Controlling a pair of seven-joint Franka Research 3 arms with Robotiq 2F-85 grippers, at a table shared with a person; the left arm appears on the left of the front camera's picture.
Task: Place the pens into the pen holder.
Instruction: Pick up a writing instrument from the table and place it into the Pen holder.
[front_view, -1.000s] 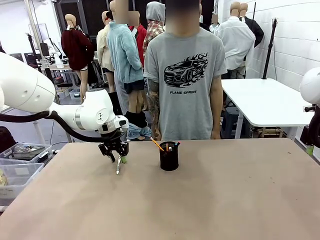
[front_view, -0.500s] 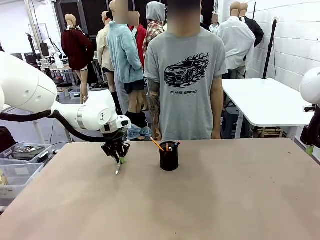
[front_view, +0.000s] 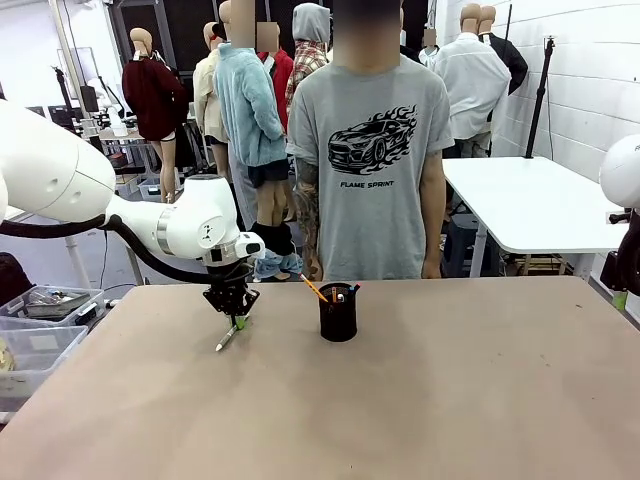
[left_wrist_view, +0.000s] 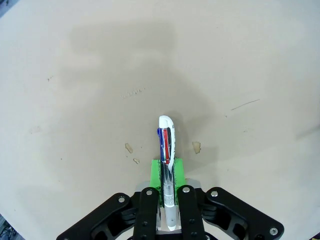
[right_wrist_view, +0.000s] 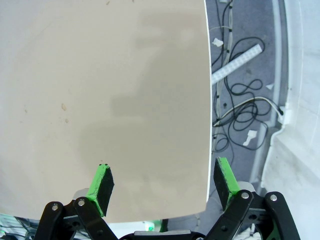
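Pens mostly done — four-ish already standing in pen holder (front_view: 338, 314) at far mid-table, last white-silver pen (left_wrist_view: 166, 150) clamped tight in left gripper (front_view: 233, 316) just left of it, about level with table; right gripper (right_wrist_view: 165, 187) gaping, idle.

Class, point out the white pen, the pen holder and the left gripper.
white pen (left_wrist_view: 165, 137), left wrist view, clip end
pen holder (front_view: 338, 318), front view, mesh wall
left gripper (front_view: 238, 318), front view, between fingertips
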